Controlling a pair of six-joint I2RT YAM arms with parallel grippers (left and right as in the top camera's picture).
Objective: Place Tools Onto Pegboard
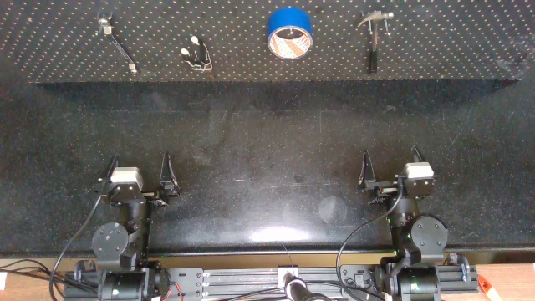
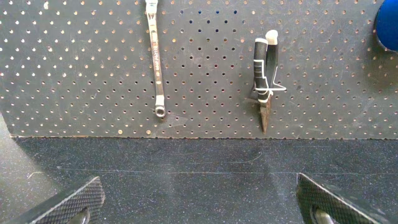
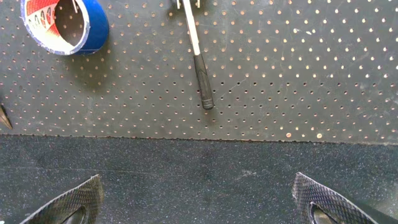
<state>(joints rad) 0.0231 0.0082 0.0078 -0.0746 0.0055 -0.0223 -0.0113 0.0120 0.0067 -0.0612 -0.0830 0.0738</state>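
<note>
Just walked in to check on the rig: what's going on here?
Nothing is being handled right now. The wrench, pliers, blue tape roll and hammer all hang on the pegboard. The left gripper and right gripper sit open and empty above the black worktop, near their bases.

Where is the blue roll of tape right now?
In the top view, the blue roll of tape hangs on the black pegboard, slightly right of centre, between the white-handled pliers to its left and the black-handled hammer to its right.
</note>
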